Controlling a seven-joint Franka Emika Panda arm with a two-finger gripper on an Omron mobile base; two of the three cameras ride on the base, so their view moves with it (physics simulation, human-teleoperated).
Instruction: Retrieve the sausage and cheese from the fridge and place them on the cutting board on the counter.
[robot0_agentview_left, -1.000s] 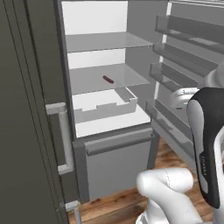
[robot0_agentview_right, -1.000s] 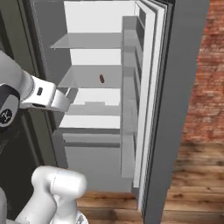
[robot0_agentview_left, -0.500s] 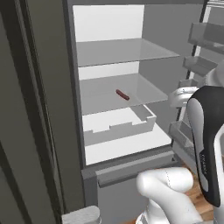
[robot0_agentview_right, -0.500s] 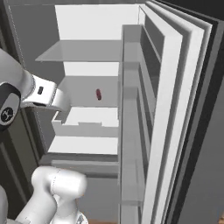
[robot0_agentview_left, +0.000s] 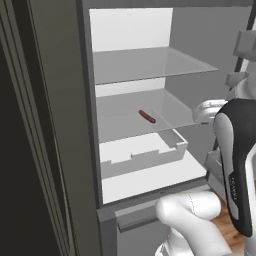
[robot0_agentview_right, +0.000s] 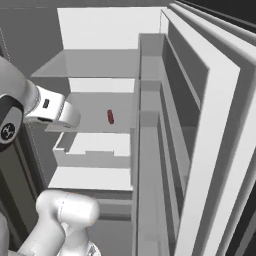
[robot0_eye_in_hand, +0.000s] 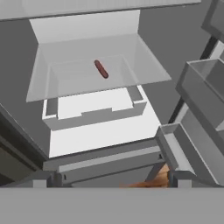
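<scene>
- The fridge (robot0_agentview_left: 70, 125) stands open, giving access to the sausage (robot0_agentview_left: 147, 116) lying alone on a glass shelf (robot0_agentview_left: 165, 112).
- Whether the tool (robot0_eye_in_hand: 111, 181) is open or closed cannot be told.

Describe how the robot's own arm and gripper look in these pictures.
The arm is built of rounded glossy white shells joined by dark, near-black joint sections. One dark section carries small white lettering, too small to read; another bears a round white emblem. No loose cables show. The gripper ends in two small dark grey finger tips.
</scene>
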